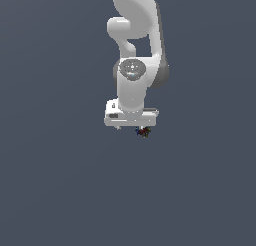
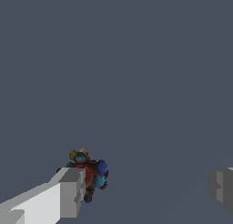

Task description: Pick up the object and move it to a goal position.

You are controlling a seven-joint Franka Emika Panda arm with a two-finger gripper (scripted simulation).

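Observation:
The object [image 2: 92, 171] is a tiny dark clump with red, green and blue flecks. In the wrist view it lies against the inner side of one grey fingertip [image 2: 72, 193], which partly hides it. The other fingertip [image 2: 222, 184] is far from it, with a wide gap between the two. My white gripper [image 2: 145, 187] is open and holds nothing. In the exterior view the object [image 1: 143, 132] shows just under the white hand, toward that view's right, and the gripper [image 1: 132, 128] hangs straight down over it. I cannot tell whether the finger touches the object.
A plain dark grey-blue surface [image 1: 60, 190] fills both views. The white arm [image 1: 135, 50] rises from the hand to the top of the exterior view. No other object or marker shows.

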